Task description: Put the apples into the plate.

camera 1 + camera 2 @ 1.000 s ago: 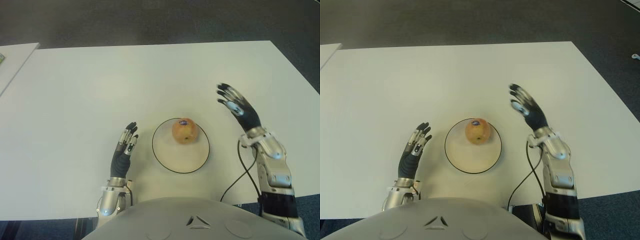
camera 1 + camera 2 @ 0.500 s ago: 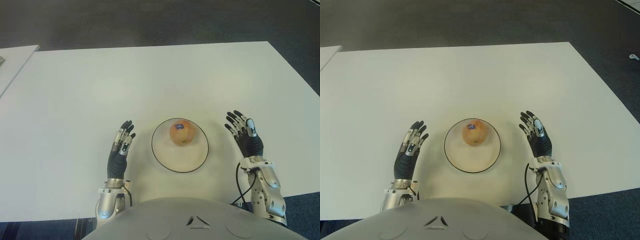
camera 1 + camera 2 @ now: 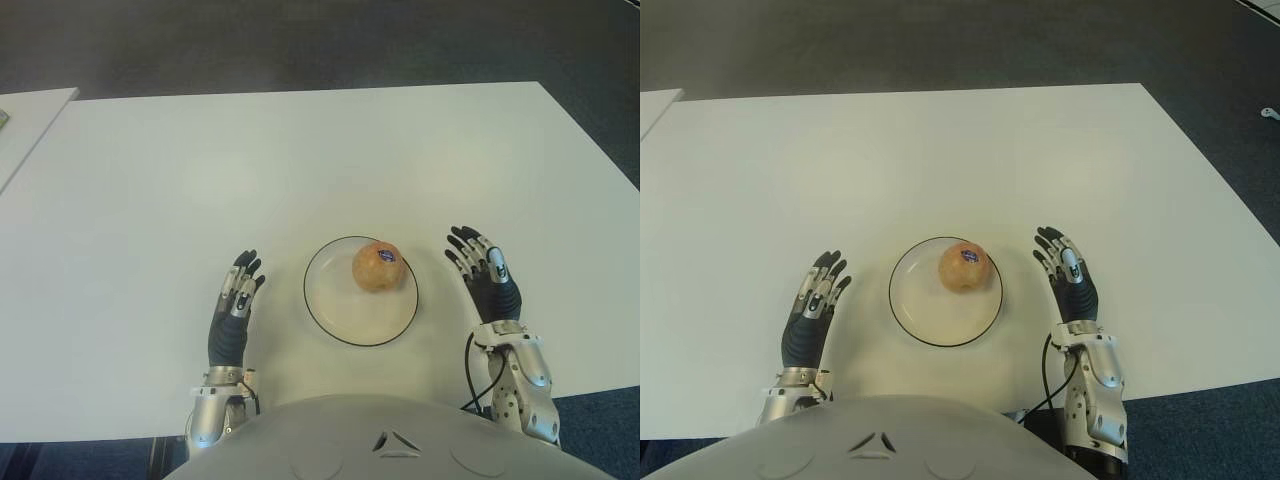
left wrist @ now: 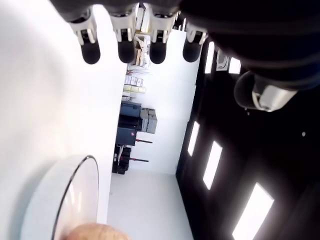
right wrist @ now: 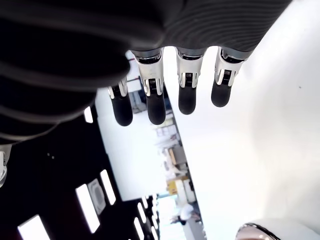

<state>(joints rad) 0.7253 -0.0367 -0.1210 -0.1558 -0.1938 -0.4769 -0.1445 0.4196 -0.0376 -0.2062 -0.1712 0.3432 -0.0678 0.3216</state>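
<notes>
One apple (image 3: 377,266) in the plate (image 3: 335,315), toward the plate's upper right part, just inside the rim, small dark sticker on top. Plate white with thin dark rim, round, sitting low centre of frame on the white surface (image 3: 300,160). Only one apple visible.

Left hand (image 3: 231,310) lower left of frame, just beside the plate on its left side, apart from the rim. Fingers straight and spread, released, holding nothing; confirmed in left wrist view, four fingertips (image 4: 125,47) extended in a row with nothing between them, plate rim (image 4: 75,190) and a sliver of apple (image 4: 95,232) at that picture's lower edge.

Right hand (image 3: 484,278) lower right of frame, just beside the plate on its right side, not touching it. Fingers straight, slightly fanned, released, empty; right wrist view shows four fingertips (image 5: 156,107) extended side by side, nothing grasped, bit of plate rim (image 5: 260,231) in the lower right corner there. Black cable (image 3: 470,370) looping by the right wrist.

Neither hand touches the surface.

Second white surface edge (image 3: 25,115) at far left upper area. Dark floor (image 3: 300,40) across the top of frame. Grey robot torso (image 3: 380,440) at bottom centre.
</notes>
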